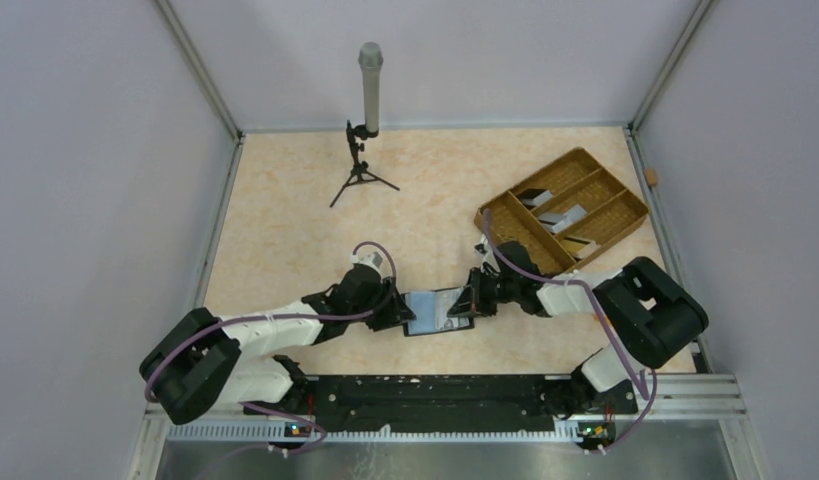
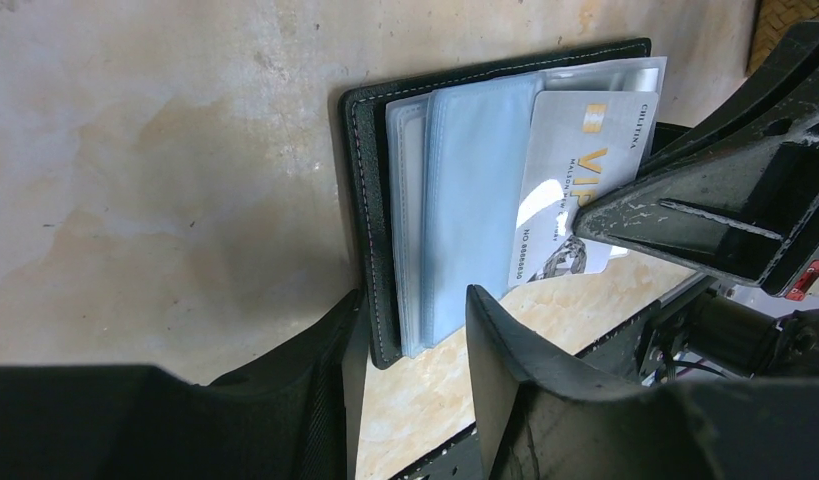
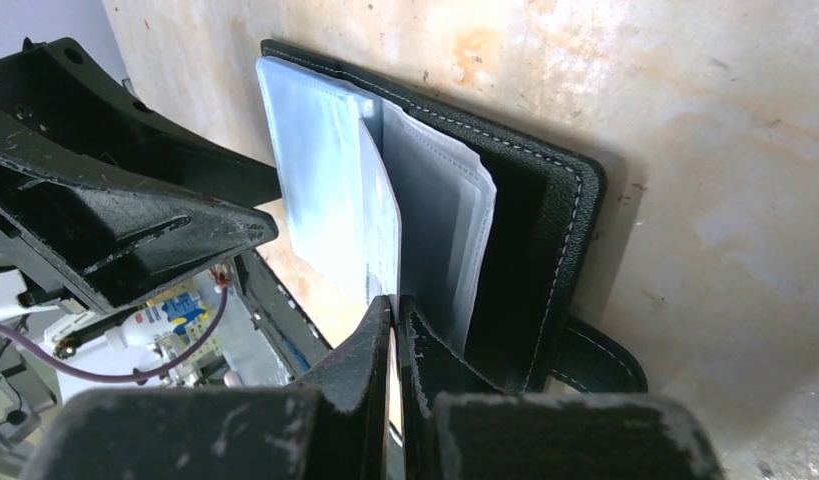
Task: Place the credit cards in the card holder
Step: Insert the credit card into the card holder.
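Fingers of the right gripper (image 3: 395, 310) pinch a silver credit card (image 2: 575, 170), its far end among the sleeves (image 2: 475, 200) of the open card holder (image 2: 370, 200). Left gripper (image 2: 415, 300) fingers spread, straddling the holder's edge.

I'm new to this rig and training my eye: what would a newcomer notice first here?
Both arms meeting over the open black card holder near the table's front middle. The right claw pinches a silver credit card among the holder's clear sleeves, while the left claw straddles its edge. A brown woven tray sits far right.
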`<action>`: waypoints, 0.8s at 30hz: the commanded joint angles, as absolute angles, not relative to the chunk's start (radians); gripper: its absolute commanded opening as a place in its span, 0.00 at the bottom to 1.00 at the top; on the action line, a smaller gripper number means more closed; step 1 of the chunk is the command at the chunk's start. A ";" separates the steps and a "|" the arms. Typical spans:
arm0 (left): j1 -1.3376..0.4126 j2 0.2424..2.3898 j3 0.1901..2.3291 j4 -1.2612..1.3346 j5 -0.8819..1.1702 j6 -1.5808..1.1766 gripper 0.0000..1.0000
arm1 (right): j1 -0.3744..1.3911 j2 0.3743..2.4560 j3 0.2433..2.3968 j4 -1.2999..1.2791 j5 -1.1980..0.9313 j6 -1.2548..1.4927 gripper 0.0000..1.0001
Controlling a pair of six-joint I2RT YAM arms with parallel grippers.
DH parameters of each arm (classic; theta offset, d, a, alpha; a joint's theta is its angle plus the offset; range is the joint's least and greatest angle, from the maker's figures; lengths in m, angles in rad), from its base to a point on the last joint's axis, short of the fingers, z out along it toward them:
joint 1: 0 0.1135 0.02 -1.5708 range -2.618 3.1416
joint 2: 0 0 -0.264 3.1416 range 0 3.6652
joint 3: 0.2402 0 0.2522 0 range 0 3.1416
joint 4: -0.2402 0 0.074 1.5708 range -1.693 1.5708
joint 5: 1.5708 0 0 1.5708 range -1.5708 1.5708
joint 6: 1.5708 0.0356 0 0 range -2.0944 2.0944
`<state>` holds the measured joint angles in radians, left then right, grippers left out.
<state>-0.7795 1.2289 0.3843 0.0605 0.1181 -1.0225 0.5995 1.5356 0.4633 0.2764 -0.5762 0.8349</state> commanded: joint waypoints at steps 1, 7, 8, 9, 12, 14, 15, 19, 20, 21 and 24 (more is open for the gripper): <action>-0.776 1.258 0.395 0.046 0.122 -1.005 0.44 | 0.611 1.585 0.448 0.263 -0.519 0.835 0.00; -0.776 1.273 0.397 0.054 0.134 -1.003 0.41 | 0.639 1.635 0.466 0.305 -0.526 0.855 0.00; -0.776 1.274 0.398 0.056 0.135 -1.003 0.41 | 0.642 1.638 0.468 0.310 -0.525 0.856 0.00; -0.776 1.274 0.399 0.057 0.137 -1.002 0.40 | 0.645 1.643 0.471 0.314 -0.525 0.855 0.00; -0.776 1.279 0.400 0.058 0.142 -0.999 0.40 | 0.651 1.656 0.487 0.312 -0.525 0.855 0.00; -0.776 1.282 0.402 0.061 0.145 -0.997 0.39 | 0.659 1.666 0.497 0.311 -0.522 0.855 0.00; -0.776 1.284 0.403 0.062 0.146 -0.997 0.39 | 0.663 1.670 0.502 0.311 -0.522 0.856 0.00; -0.776 1.291 0.405 0.066 0.151 -0.994 0.39 | 0.678 1.690 0.517 0.314 -0.523 0.856 0.00; -0.776 1.292 0.405 0.067 0.151 -0.994 0.38 | 0.681 1.694 0.522 0.314 -0.523 0.856 0.00; -0.776 1.294 0.407 0.069 0.152 -0.994 0.38 | 0.685 1.697 0.528 0.313 -0.522 0.855 0.00; -0.776 1.295 0.408 0.072 0.154 -0.992 0.38 | 0.695 1.696 0.551 0.292 -0.512 0.847 0.00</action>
<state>-0.7677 1.2602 0.4004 0.0597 0.1417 -1.0149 0.6567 1.6619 0.5209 0.3668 -0.5999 0.8806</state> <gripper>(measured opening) 0.383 0.004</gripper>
